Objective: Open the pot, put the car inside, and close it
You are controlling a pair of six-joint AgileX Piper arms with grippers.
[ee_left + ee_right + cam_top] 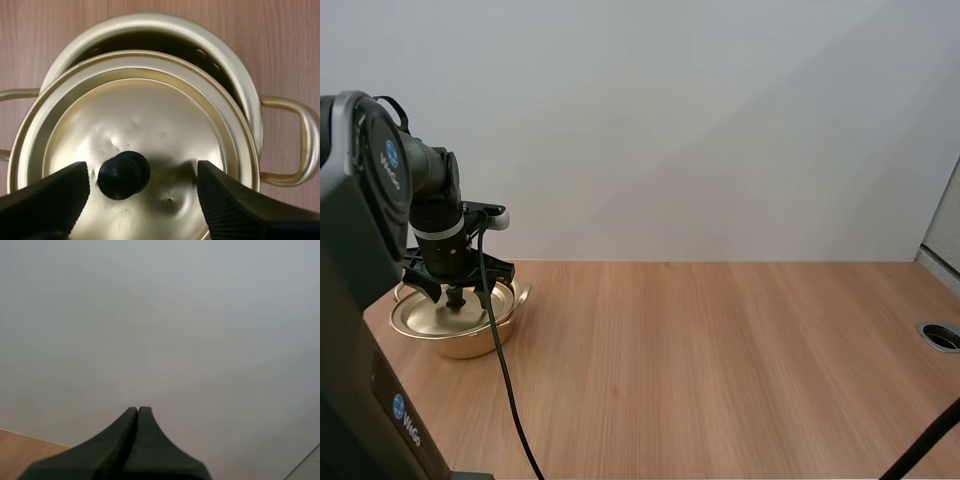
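Note:
A golden pot stands at the far left of the wooden table. Its golden lid lies on it slightly shifted, so a dark crescent of the pot's inside shows along one rim. My left gripper hangs straight over the lid, open. Its black fingers stand apart on either side of the lid's black knob without touching it. In the high view the left gripper sits just above the lid. My right gripper is shut on nothing, its fingers lying together as one dark wedge against a pale wall.
The pot's two loop handles stick out to the sides. A round cable hole is set in the table near the right edge. Bare wood stretches from the pot to the right.

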